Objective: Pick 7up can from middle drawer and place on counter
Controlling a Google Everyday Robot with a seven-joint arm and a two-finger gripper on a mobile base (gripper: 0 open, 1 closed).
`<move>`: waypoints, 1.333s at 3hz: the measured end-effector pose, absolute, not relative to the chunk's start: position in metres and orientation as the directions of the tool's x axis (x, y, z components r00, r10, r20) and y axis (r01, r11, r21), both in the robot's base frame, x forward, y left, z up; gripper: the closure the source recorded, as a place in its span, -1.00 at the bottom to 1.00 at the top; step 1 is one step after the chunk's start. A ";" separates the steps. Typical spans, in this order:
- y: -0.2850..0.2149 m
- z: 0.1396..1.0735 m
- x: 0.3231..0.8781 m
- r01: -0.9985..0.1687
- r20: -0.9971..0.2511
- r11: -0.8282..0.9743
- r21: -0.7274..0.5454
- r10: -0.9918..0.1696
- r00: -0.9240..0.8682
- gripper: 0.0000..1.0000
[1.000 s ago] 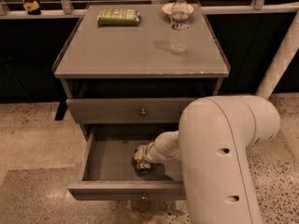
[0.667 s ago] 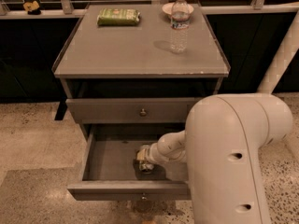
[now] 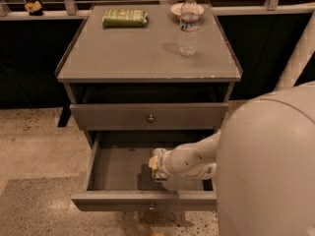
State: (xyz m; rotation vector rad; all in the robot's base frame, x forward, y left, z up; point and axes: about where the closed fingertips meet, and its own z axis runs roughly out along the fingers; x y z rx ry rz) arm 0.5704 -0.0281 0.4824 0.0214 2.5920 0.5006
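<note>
My gripper (image 3: 154,164) was down inside the open middle drawer (image 3: 123,199), near the middle of its floor. It was closed, but I could not make out the 7up can apart from it.

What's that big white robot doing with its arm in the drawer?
It is reaching into the open middle drawer, and its gripper sits low inside it. I cannot make out the 7up can there. On the counter are a water bottle, a green packet and a small bowl.
</note>
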 end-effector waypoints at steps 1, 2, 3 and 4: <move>-0.046 0.553 0.541 -0.077 -0.555 0.949 0.305 0.111 -0.824 1.00; -0.046 0.554 0.542 -0.078 -0.556 0.949 0.305 0.112 -0.823 1.00; -0.045 0.563 0.552 -0.084 -0.581 0.955 0.284 0.101 -0.807 1.00; -0.060 0.594 0.563 -0.088 -0.655 0.974 0.210 0.073 -0.752 1.00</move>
